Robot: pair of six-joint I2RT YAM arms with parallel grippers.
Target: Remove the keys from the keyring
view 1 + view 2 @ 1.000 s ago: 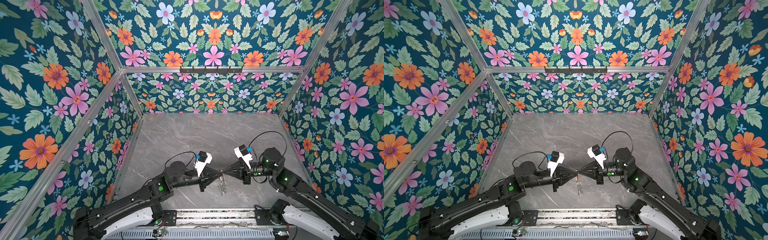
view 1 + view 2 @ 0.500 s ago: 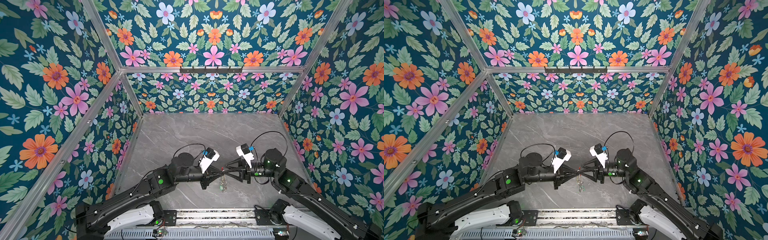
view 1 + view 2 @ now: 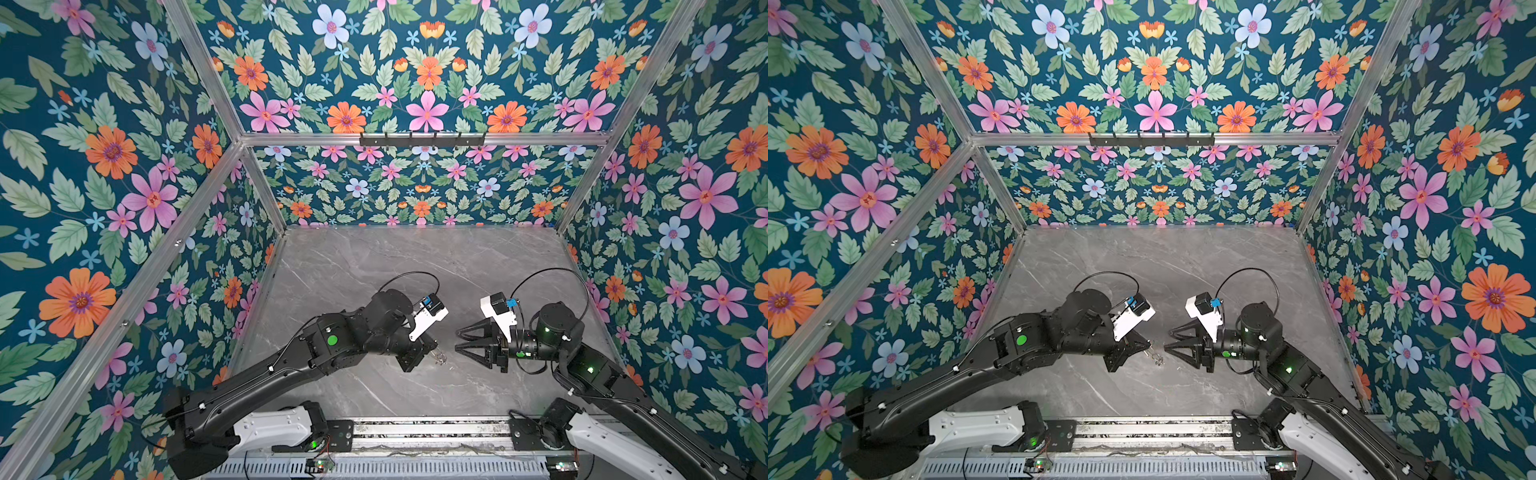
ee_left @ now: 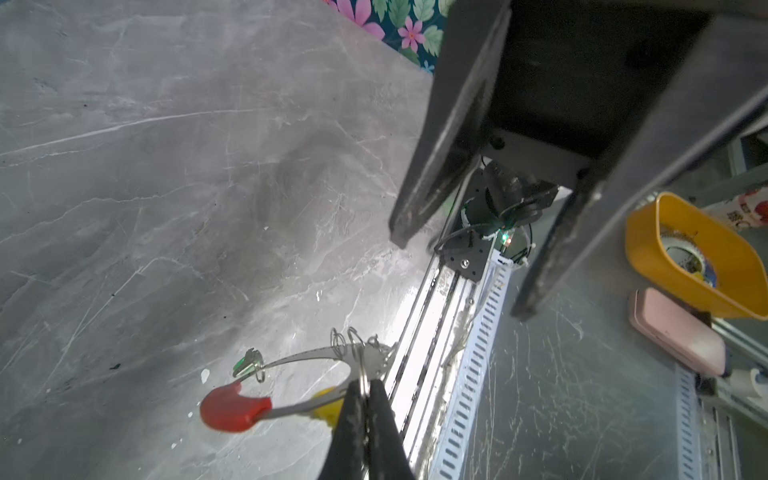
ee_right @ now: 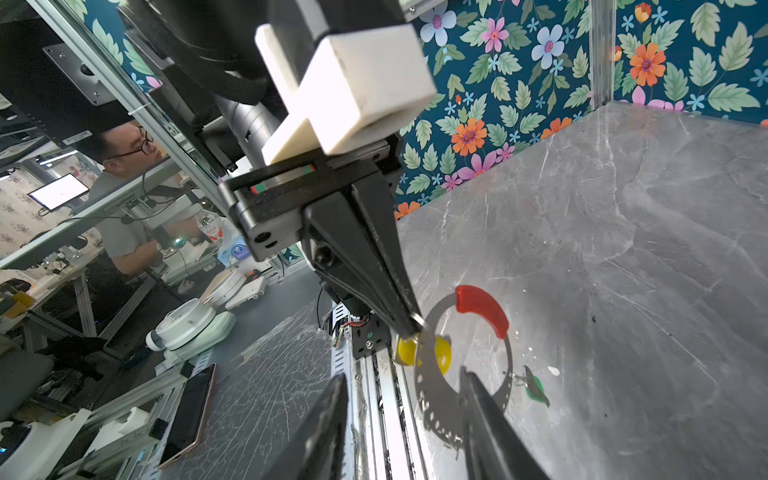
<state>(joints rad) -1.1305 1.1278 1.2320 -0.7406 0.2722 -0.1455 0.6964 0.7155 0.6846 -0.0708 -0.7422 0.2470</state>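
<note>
L arm reaches in low from its base, elbow out, wrist bent down; L gripper [image 3: 434,349] has its fingers pressed together, pinching the keyring [image 5: 432,399] on its flat band right at the yellow tag [image 5: 444,353]. Cannot tell whether the tag's small ring is caught too. R arm comes in level, wrist pointing at the keyring; R gripper [image 3: 457,340] has its jaws spread w/ nothing btwn them, tips just short of the keyring in both top views. The keyring hangs from the L fingertips [image 4: 353,409] over the grey tabletop [image 3: 415,266]; its low arc is clear of the top. Red sleeve [image 5: 482,305] covers the arc away from the pinch point; green tag [image 5: 536,388] hangs on the arc opposite the yellow tag. Edges: base rail [image 3: 415,428] runs just on the arms' side of the keyring. Open tabletop stretches from the keyring to the back wall [image 3: 415,195]; side walls stand well apart from it. Writing: bottle label [image 4: 744,212] past the rail, red print too blurred to read.
</note>
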